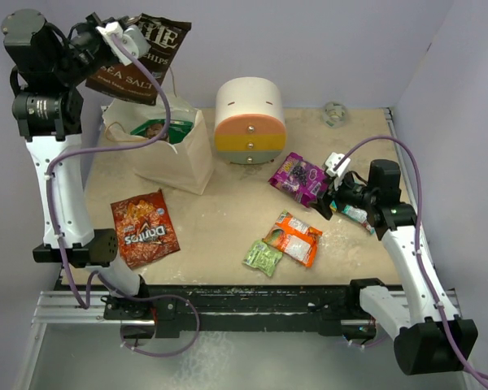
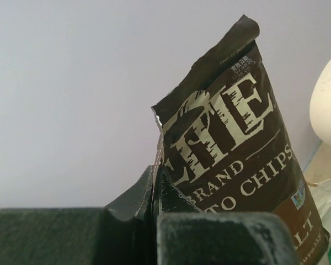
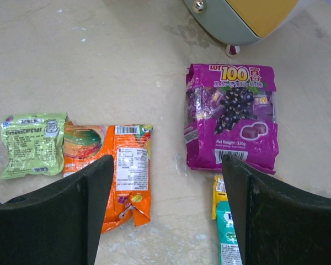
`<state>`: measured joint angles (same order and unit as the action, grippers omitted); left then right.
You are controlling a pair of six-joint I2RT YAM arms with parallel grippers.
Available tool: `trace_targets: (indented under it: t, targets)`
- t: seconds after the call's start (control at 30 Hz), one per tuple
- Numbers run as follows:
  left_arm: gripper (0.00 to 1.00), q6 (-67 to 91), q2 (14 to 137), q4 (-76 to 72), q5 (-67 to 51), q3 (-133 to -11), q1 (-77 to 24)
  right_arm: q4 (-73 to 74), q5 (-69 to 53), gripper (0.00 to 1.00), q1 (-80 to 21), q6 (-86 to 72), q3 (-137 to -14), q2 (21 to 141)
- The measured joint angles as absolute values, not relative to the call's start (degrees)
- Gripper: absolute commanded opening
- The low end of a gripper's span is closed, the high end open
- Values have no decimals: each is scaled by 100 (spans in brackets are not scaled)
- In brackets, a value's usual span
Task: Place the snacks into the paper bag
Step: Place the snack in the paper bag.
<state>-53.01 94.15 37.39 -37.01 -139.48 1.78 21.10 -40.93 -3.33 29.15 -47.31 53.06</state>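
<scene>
My left gripper (image 1: 118, 36) is shut on the edge of a brown chip bag (image 1: 142, 61), high above the open cream paper bag (image 1: 179, 158). A green packet (image 1: 153, 128) lies inside that bag. The left wrist view shows the closed jaws (image 2: 156, 176) pinching the brown bag (image 2: 237, 138). A red Doritos packet (image 1: 144, 227) lies flat at the left. My right gripper (image 1: 329, 195) hangs open and empty over the table (image 3: 168, 165), between the orange packet (image 3: 124, 171) and the purple packet (image 3: 231, 116). A lime-green packet (image 3: 33, 144) and a teal packet (image 3: 227, 232) lie nearby.
A round white container (image 1: 250, 120) with pastel drawers stands behind the purple packet, right of the paper bag. A small crumpled object (image 1: 335, 114) sits at the back right. Walls close the back and right sides.
</scene>
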Motion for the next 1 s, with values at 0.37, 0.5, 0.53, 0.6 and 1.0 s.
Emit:
trace_targets:
  t: [0.37, 0.5, 0.53, 0.6, 1.0]
  targets:
    - [0, -5009, 9677, 3682, -4431, -13496, 298, 2106, -4093, 81, -322, 2921, -4731, 5308]
    - [0, -5013, 9660, 3699, -4584, -13041, 303, 2106, -4091, 82, -314, 2954, -4716, 5308]
    - [0, -5028, 9638, 3706, -4615, -12899, 309, 2102, -4088, 82, -311, 2958, -4707, 5306]
    - [0, -5096, 9581, 3780, -4681, -12593, 342, 2097, -4082, 81, -307, 2965, -4683, 5306]
    - [0, -5502, 9100, 4189, -5065, -11555, 648, 2095, -4012, 82, -303, 3004, -4657, 5308]
